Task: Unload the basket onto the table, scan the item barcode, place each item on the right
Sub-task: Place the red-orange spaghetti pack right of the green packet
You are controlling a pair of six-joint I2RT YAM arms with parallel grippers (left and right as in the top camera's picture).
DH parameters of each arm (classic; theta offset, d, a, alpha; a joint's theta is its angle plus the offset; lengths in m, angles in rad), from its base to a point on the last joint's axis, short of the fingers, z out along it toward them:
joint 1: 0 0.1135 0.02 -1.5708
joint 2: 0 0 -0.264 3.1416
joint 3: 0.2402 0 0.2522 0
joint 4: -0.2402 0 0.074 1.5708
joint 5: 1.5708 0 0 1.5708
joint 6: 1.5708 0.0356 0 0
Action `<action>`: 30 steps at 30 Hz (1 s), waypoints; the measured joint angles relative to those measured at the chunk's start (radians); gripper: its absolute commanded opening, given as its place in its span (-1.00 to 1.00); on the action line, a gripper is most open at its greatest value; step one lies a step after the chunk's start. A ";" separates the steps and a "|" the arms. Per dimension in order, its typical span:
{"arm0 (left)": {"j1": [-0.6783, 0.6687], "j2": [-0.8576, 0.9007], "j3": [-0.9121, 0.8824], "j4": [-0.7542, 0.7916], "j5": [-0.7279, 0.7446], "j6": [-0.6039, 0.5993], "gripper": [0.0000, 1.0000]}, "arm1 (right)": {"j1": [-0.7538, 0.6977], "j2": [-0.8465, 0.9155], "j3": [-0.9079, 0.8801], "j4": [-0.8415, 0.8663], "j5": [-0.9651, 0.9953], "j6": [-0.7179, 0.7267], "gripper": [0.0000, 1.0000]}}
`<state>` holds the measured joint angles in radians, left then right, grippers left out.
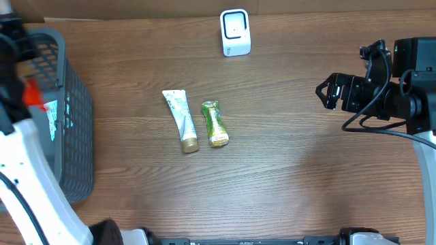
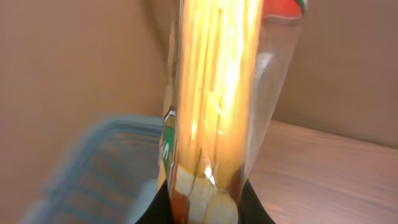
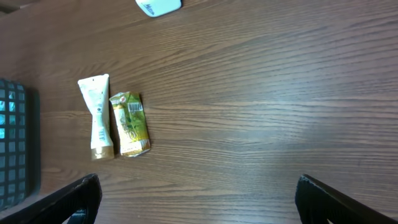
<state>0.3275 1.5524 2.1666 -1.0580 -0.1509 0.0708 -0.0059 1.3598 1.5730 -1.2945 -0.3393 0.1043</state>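
The left claw [image 2: 205, 208] is clamped on the lower end of the spaghetti packet [image 2: 217, 93], which rises straight from it near the basket [image 2: 93, 162], likely to lay it on the table, while the right claw [image 1: 325, 92] hangs wide open and empty.

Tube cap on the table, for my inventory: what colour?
Gold cap on the white plastic tube, clearest overhead.

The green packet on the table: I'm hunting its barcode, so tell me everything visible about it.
The green packet is a crinkled pouch of green-and-gold film, lying flat on the wooden table, close beside the white tube and nearly parallel to it; whether they touch is unclear. A white barcode-like patch faces up near one end. No tool touches it.
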 measured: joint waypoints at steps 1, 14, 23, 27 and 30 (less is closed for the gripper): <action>-0.051 -0.006 0.003 -0.040 0.001 -0.057 -0.92 | 0.000 0.000 0.000 0.002 0.000 0.000 1.00; -0.712 0.463 -0.117 -0.212 0.162 -0.710 -0.91 | 0.000 0.000 0.000 0.007 0.003 0.000 1.00; -0.898 0.737 -0.124 -0.183 0.134 -0.944 0.10 | 0.000 0.000 0.000 0.002 0.003 0.001 1.00; -0.897 0.737 -0.107 -0.173 0.140 -0.855 1.00 | 0.000 0.000 0.000 0.002 0.003 0.000 1.00; -0.878 0.741 0.072 -0.301 0.138 -0.723 1.00 | 0.000 0.000 0.000 0.000 0.004 0.000 1.00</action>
<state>-0.5503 2.2932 2.2391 -1.3590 -0.0124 -0.6525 -0.0059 1.3598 1.5730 -1.2942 -0.3355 0.1043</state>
